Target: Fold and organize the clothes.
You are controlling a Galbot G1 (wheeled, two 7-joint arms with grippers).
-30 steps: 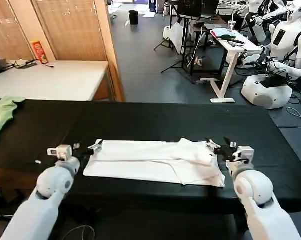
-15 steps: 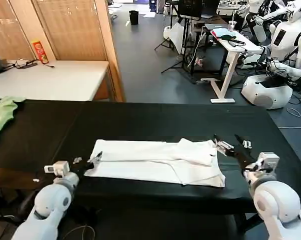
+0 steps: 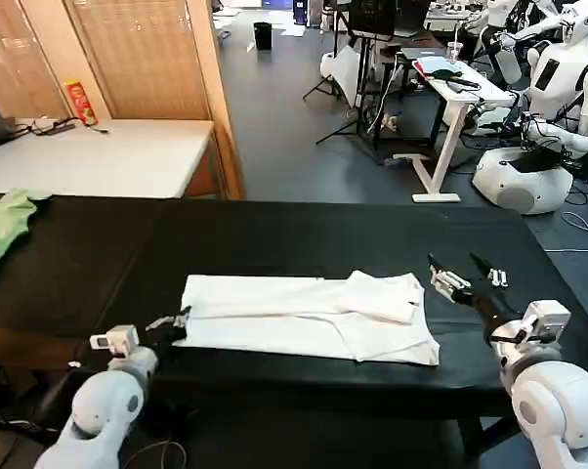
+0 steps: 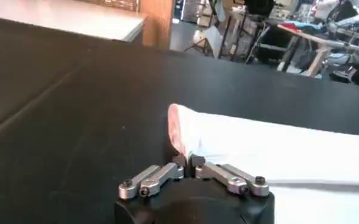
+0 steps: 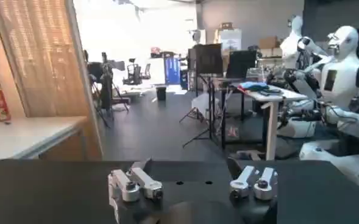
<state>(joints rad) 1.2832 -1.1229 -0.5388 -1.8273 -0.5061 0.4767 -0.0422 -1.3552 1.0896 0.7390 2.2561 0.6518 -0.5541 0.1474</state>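
The white T-shirt (image 3: 309,318) lies folded long at six o'clock on the bench (image 3: 274,234); left pincer (image 3: 173,323) looks shut on the shirt's left end, right pincer (image 3: 468,277) wide open and empty, so grab both ends evenly.

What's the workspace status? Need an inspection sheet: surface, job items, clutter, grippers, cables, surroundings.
Surface: black table, flat, bare around the shirt.
Job's things: white T-shirt lies folded into a long strip near the table's front edge, print not visible.
Clutter: light green garment at the table's far left edge.
Grippers: left gripper shut at the shirt's left end, fingertips against the cloth in the left wrist view; right gripper open, just off the shirt's right end, holding nothing.
Cables: nothing seen on the black table.
Surroundings: white side table behind left, white desk and other robots behind right.
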